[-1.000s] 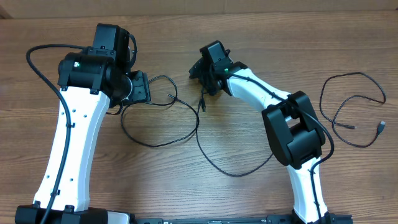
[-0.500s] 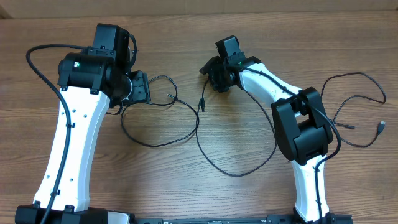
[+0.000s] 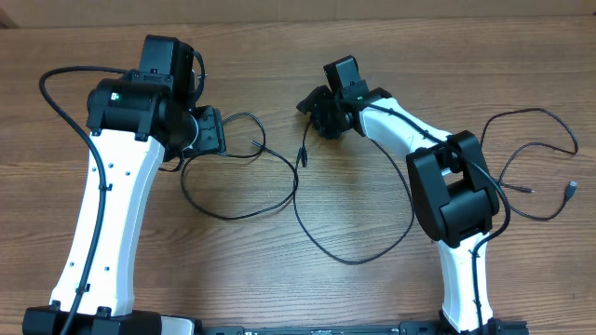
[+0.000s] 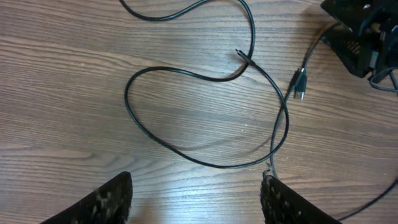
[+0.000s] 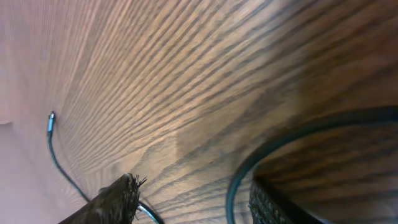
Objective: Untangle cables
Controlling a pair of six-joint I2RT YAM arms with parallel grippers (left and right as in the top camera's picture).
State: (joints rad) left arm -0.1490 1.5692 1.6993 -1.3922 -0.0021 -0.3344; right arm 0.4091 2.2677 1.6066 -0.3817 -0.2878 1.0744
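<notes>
Observation, left to right. My left pincer sits high over the desk, fingers spread wide with nothing between them. I judge it is parked open like this so the looped cable is in plain sight from the wrist. That loop lies flat just ahead of the fingers. One strand runs up to the finger at the right of the wrist view; touching or only beside it, I cannot tell. A small connector lies where the loop crosses itself.

Just beside the loop is a plug, the end of a second cable that sweeps down and round toward my right arm.

My right pincer is tipped close to the wood above that plug. The wrist view shows its fingers apart, straddling a strand without visibly pinching it. Judgement: placed to take this strand and draw it clear of the loop.

Far right, a third cable lies well apart on its own, seemingly freed; the other two run together at centre
</notes>
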